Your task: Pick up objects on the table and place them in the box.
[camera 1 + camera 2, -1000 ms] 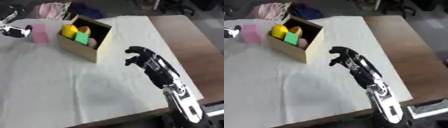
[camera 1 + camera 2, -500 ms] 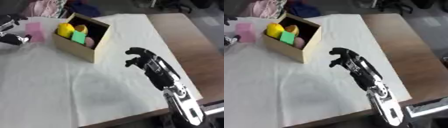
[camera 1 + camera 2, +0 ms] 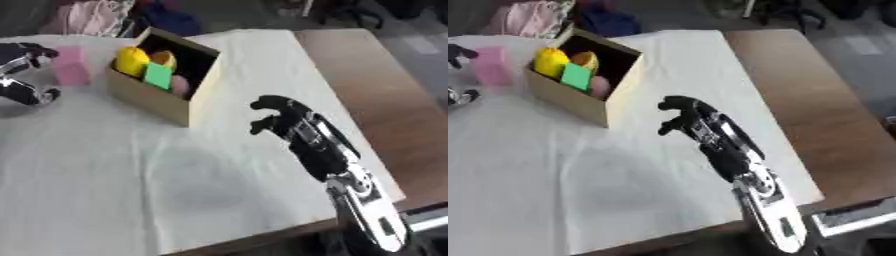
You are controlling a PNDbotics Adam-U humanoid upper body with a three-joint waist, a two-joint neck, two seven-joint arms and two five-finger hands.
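Observation:
An open cardboard box (image 3: 154,98) stands on the white cloth (image 3: 175,180). It holds a yellow piece (image 3: 131,60), an orange one (image 3: 163,58), a green block (image 3: 158,76) and a pink round thing (image 3: 180,85). A pink block (image 3: 71,65) stands upright just left of the box. My left hand (image 3: 19,75) is at the left edge beside that block. Its fingers are spread just left of the block's top left corner and its thumb is below the block, not closed on it. My right hand (image 3: 289,122) hovers over the cloth right of the box, with its fingers curled and nothing in them.
Bare brown tabletop (image 3: 376,90) runs along the right of the cloth. Pink fabric (image 3: 87,15) and a dark blue bundle (image 3: 171,17) lie beyond the far edge. The table's front edge (image 3: 262,235) is close below my right forearm.
The picture has swayed slightly. My left hand stays beside the pink block and my right hand keeps its place and its curl.

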